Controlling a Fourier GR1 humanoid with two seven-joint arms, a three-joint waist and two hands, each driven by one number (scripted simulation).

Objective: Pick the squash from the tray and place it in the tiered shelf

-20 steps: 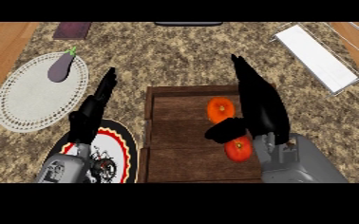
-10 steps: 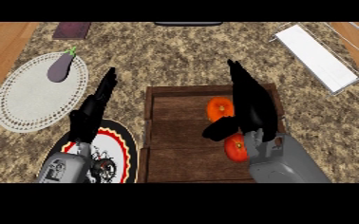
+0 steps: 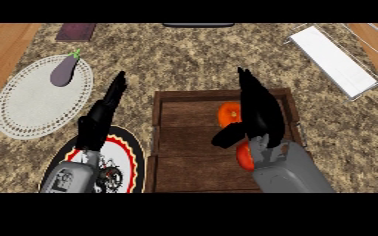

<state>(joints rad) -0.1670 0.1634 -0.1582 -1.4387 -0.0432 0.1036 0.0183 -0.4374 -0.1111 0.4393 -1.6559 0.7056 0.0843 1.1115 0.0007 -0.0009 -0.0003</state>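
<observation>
- Squash (image 3: pixel 230 113), orange, lies in the wooden tray (image 3: pixel 171 135) toward the middle of its far side, partly hidden by the right hand (image 3: pixel 257 115)
- Right hand hangs over the tray with fingers straight and thumb spread, holding nothing
- A second orange-red piece (image 3: pixel 244 157) sits a little right of the tray's middle, beside the wrist
- Left hand (image 3: pixel 102 115) rests open left of the tray, above a patterned plate (image 3: pixel 129 150)
- Eggplant (image 3: pixel 63 71) lies on a white doily (image 3: pixel 29 105); the tiered shelf (image 3: pixel 332 60) stands at the counter's far right corner

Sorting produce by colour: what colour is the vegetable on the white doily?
Purple, with a green stem: the eggplant, seen in the head view.
</observation>
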